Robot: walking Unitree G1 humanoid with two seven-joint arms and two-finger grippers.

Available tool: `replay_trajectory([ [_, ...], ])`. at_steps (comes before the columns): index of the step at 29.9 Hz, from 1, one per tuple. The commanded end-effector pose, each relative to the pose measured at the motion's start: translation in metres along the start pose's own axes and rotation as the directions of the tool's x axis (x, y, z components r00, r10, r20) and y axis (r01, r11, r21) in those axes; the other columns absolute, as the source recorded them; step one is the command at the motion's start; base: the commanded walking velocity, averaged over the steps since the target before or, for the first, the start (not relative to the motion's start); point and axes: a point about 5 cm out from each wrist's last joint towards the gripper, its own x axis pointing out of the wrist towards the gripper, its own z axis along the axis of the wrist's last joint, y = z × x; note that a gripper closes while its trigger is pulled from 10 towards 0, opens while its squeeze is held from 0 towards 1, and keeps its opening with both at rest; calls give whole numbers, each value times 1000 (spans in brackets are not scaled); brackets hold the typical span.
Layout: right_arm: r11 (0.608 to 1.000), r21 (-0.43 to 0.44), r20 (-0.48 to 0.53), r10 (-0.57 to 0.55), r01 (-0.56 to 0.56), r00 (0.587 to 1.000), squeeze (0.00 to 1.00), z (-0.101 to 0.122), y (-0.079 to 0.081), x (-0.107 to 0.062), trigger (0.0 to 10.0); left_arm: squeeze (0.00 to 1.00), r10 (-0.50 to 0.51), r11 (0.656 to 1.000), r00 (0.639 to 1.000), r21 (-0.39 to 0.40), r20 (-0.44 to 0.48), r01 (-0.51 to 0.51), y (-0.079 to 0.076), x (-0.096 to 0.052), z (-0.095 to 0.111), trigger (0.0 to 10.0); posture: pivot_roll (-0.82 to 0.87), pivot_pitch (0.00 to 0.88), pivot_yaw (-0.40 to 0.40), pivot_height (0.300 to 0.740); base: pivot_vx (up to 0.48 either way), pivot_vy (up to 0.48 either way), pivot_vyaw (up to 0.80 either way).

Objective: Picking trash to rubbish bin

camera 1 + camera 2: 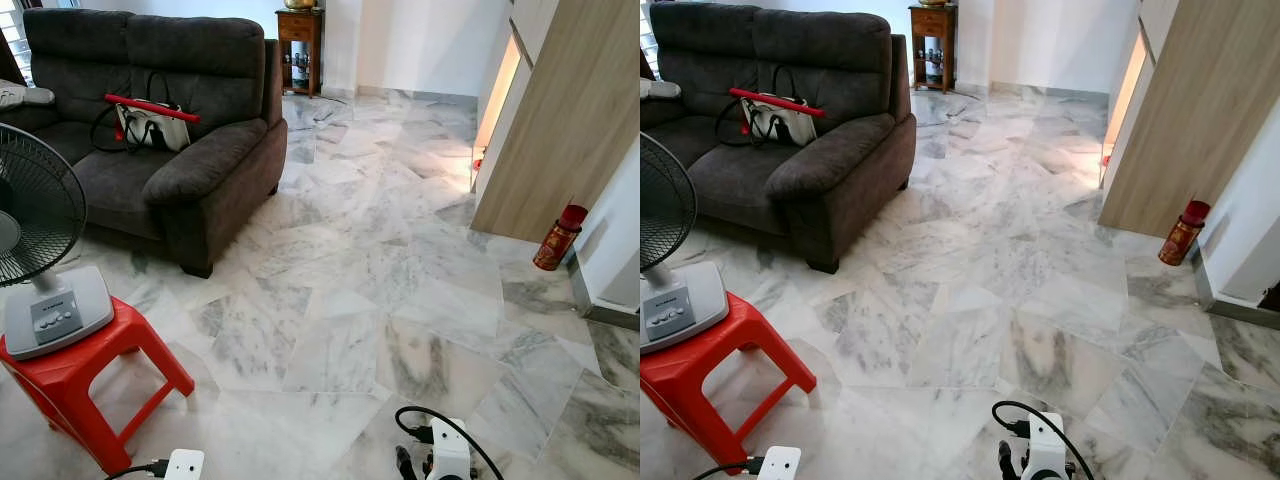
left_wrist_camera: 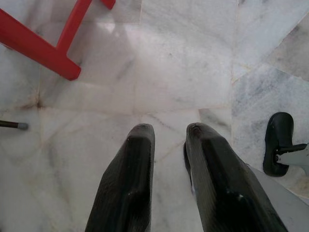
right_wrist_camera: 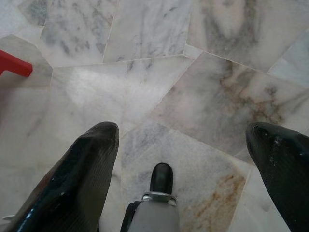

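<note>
One dark grey sofa (image 1: 150, 130) with one handbag (image 1: 150, 125) on its seat. One red plastic stool (image 1: 85, 375), and one fan (image 1: 35, 250) standing on it. One wooden side table (image 1: 300, 45) at the far wall. One red canister (image 1: 558, 238) by the wooden panel. Two grippers, left (image 2: 169, 140) and right (image 3: 186, 140)

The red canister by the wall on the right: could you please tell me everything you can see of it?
The red canister is a slim cylinder with a red cap and gold markings on a red body; its print is too small to read. It looks like metal or plastic. It stands on the marble floor, tilted slightly, beside the white wall and near the wooden panel. Whether it touches the wall is unclear.
</note>
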Motion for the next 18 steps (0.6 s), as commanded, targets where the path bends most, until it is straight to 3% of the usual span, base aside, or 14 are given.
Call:
replay_trajectory([
  [1, 1000, 16, 11, 27, -27, 1000, 0, 5, 8, 2, 10000, 0, 8, 1000, 1000, 15, -14, -8, 1, 1, 2, 10000, -4, 0, -37, 740, 0, 0, 0],
  [18, 1000, 9, 11, 24, -24, 1000, 0, 5, 7, 2, 10000, 0, 9, 1000, 1000, 11, -12, -9, 0, 1, 3, 10000, -6, 0, -39, 740, 0, 0, 0],
])
